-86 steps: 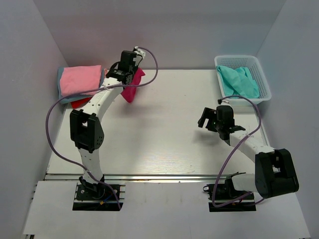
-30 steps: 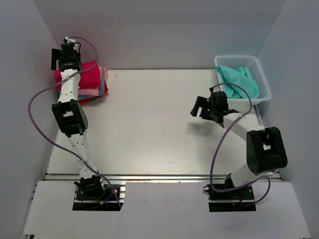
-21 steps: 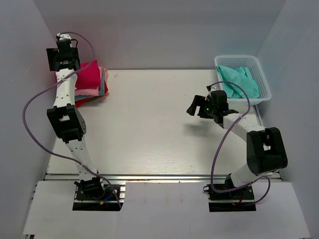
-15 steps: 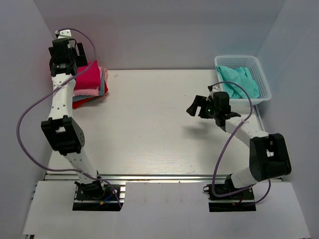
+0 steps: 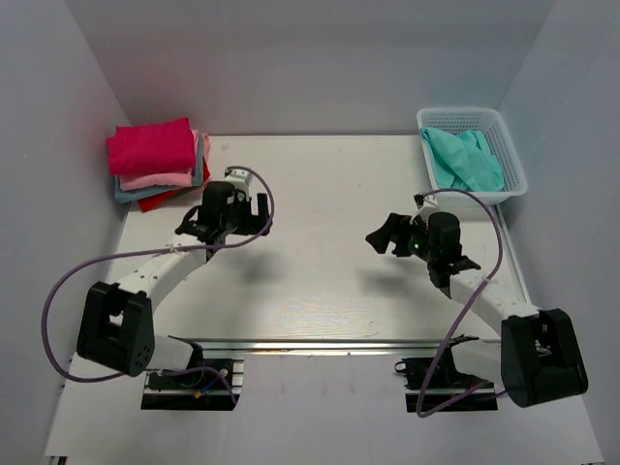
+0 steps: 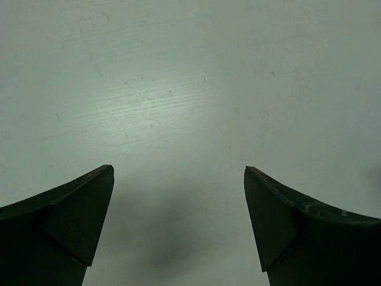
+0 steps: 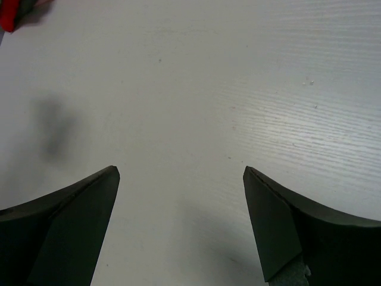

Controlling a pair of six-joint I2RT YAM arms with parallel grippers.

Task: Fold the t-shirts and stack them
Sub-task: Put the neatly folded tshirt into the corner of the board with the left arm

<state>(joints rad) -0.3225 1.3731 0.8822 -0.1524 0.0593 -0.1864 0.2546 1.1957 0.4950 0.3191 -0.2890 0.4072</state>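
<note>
Four folded t-shirts are stacked at the back left corner: a crimson-magenta t-shirt point(image 5: 150, 145) on top, then a light pink one point(image 5: 157, 180), a grey-blue one point(image 5: 124, 193) and a red one point(image 5: 161, 201) at the bottom. A crumpled teal t-shirt point(image 5: 463, 157) lies in the white mesh basket point(image 5: 465, 115) at the back right. My left gripper point(image 5: 258, 215) hovers open over bare table, to the right of and nearer than the stack, holding nothing point(image 6: 178, 173). My right gripper point(image 5: 386, 235) is open and empty over the table's right half point(image 7: 178, 173), nearer than the basket.
Grey walls close in the table on the left, back and right. A red corner of the stack point(image 7: 7, 18) shows at the top left of the right wrist view. White tabletop point(image 5: 320, 262) lies between the two grippers.
My left arm has left the stack and swung down to the table's left middle, with the crimson-magenta t-shirt lying on top. The right gripper shifted slightly nearer.
</note>
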